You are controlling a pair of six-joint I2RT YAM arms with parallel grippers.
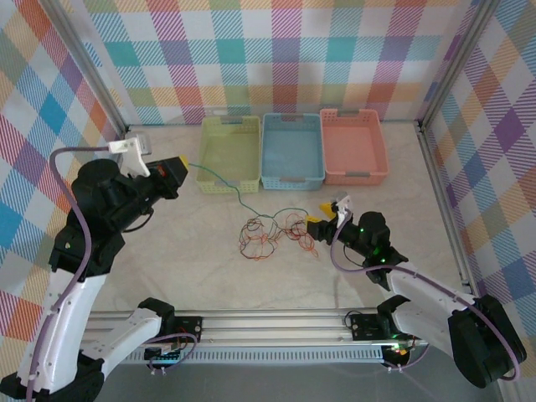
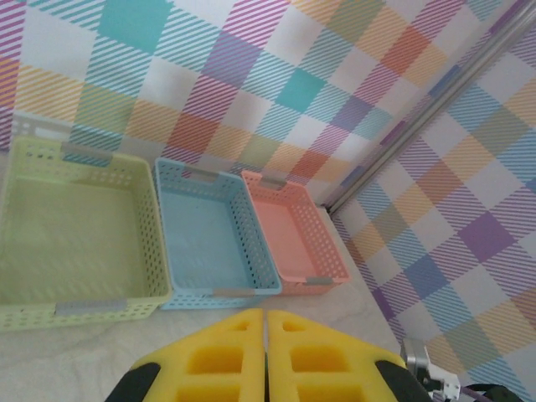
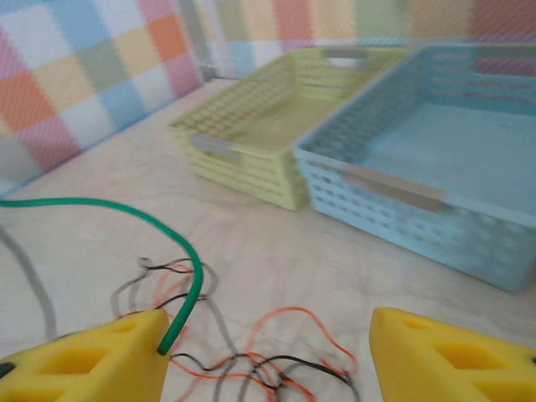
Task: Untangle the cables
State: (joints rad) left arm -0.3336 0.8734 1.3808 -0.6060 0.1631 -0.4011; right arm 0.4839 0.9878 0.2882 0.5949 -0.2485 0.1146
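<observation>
The left arm is reaching high over the table's (image 1: 167,251) left side, the left gripper (image 1: 182,168) pinching the green strand (image 1: 219,179). The right arm is stretching low, the right gripper (image 1: 323,214) spreading its fingers wide beside the cables (image 1: 272,235) mid-table.

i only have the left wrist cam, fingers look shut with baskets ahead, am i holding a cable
Observer: Looks like it. In the top view a green cable runs from the left gripper to the tangle.
Operator: where's the tangle sitting
Observer: On the table, in front of the blue basket, apart from it.
Operator: and the right gripper
Observer: The right gripper is open over orange strands, with a green end by one finger.
</observation>
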